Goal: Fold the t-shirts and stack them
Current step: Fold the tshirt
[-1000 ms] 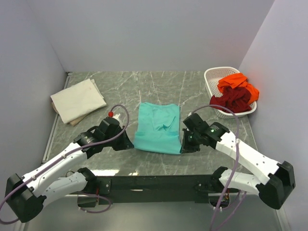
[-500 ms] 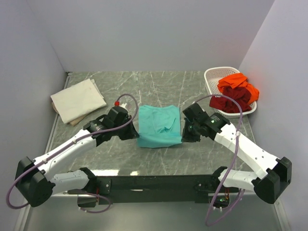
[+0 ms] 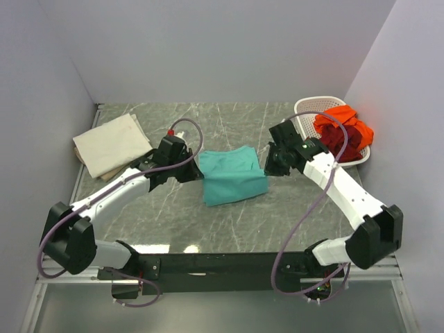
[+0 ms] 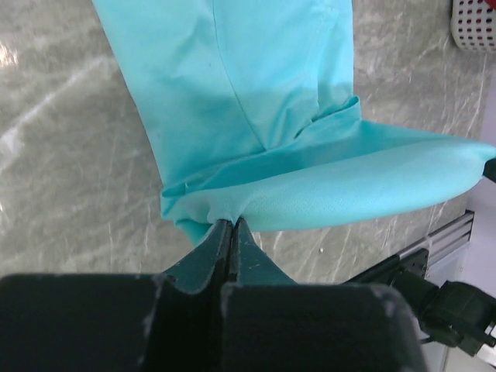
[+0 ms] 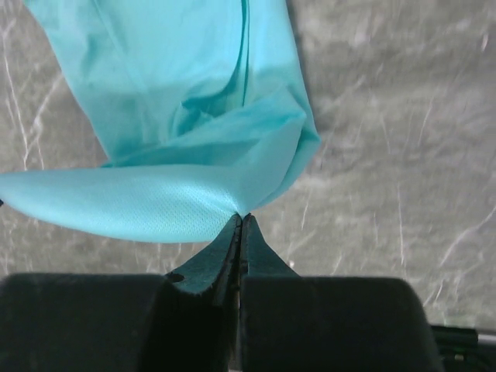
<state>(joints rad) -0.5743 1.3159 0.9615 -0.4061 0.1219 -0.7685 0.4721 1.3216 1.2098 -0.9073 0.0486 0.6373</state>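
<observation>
A teal t-shirt (image 3: 232, 178) lies mid-table, its near edge lifted and doubled toward the back. My left gripper (image 3: 197, 173) is shut on the shirt's left corner (image 4: 203, 203); the jaws pinch the cloth at their tips (image 4: 232, 223). My right gripper (image 3: 267, 168) is shut on the right corner (image 5: 267, 182), cloth pinched at its tips (image 5: 242, 217). The held edge spans between the two grippers above the flat lower layer (image 4: 256, 70). A folded cream t-shirt (image 3: 112, 143) lies at the far left. Orange (image 3: 341, 119) and dark red (image 3: 338, 143) t-shirts are bunched in the basket.
A white lattice basket (image 3: 302, 111) stands at the back right, close behind my right arm. Grey walls close in the marble table (image 3: 229, 222) on three sides. A black rail (image 3: 222, 263) runs along the near edge.
Both grippers have carried the teal shirt's near edge up and toward the back, so the shirt now looks shorter and doubled over.
</observation>
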